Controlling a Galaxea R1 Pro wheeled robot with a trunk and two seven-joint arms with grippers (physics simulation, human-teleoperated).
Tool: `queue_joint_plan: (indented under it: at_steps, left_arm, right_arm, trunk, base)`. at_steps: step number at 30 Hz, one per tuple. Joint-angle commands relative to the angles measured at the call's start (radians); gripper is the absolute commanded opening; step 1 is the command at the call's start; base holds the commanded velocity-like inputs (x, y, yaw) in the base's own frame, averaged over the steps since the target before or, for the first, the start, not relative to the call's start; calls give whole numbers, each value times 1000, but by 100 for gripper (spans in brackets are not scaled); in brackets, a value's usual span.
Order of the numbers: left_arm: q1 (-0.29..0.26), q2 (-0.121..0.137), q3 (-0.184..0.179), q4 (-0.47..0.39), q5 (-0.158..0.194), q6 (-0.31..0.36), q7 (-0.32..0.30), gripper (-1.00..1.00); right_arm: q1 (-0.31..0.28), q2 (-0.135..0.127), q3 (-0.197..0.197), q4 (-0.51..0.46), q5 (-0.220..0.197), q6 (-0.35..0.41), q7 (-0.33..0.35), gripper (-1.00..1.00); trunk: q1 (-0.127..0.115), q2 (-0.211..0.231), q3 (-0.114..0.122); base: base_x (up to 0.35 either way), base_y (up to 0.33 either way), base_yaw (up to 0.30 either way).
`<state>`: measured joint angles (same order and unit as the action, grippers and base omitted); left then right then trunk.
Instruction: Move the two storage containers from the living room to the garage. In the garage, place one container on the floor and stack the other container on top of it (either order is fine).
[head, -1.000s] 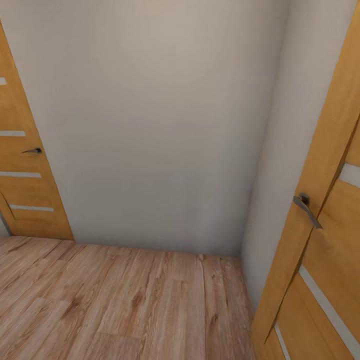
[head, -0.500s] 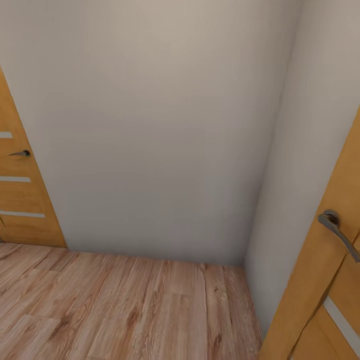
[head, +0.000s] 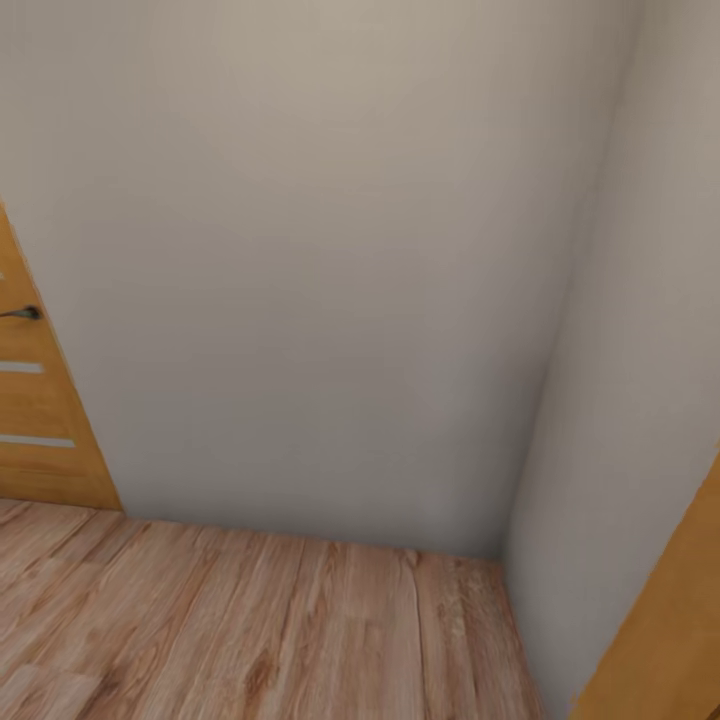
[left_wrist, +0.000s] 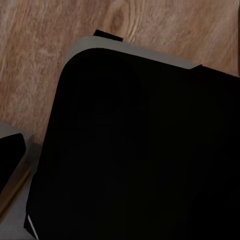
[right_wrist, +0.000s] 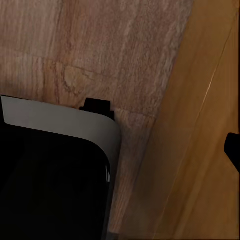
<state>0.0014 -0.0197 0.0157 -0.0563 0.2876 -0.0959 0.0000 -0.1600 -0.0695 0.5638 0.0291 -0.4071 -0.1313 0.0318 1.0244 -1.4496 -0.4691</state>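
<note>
The two storage containers are out of view. In the head view I face a plain white-grey wall that meets a side wall in a corner, with light wood-plank flooring below. Both wrist views look down on my black base and the same plank floor.
A light wooden door with glass slits and a dark handle stands at the far left. An edge of another wooden door sits at the lower right, and its panel lies close beside my base in the right wrist view.
The whole head view has shifted: the camera has come closer to the wall corner. The left door slid further left, and the right door with its handle slid almost out at the right.
</note>
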Motion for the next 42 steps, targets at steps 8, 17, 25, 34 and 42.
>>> queue_joint_plan:
  at_steps: [8, 17, 25, 34, 42]
  left_arm:
    - [0, 0, 1, -1, 4, -4, 0, 100]
    - [0, -1, 4, -1, 4, -5, 0, 100]
    - [0, -1, 4, -1, 4, -5, 0, 100]
    - [0, 0, 4, -1, 4, -5, 0, 100]
    - [0, 1, 4, -2, 4, -5, 1, 100]
  right_arm:
    - [-1, 0, 8, 3, -10, -7, 3, 100]
    - [-1, 0, 8, 3, -10, -7, 3, 100]
    - [-1, 1, 8, 3, -10, -8, 2, 100]
    - [-1, 2, 8, 3, -10, -10, 2, 100]
    - [-1, 5, 8, 3, -14, -17, 1, 100]
  trunk:
    - [1, 0, -1]
    - [1, 0, -1]
    - [1, 0, -1]
    - [1, 0, -1]
    - [1, 0, -1]
  base:
    - [321, 0, 243]
    - [321, 0, 269]
    - [317, 0, 271]
    - [295, 0, 274]
    - [188, 0, 280]
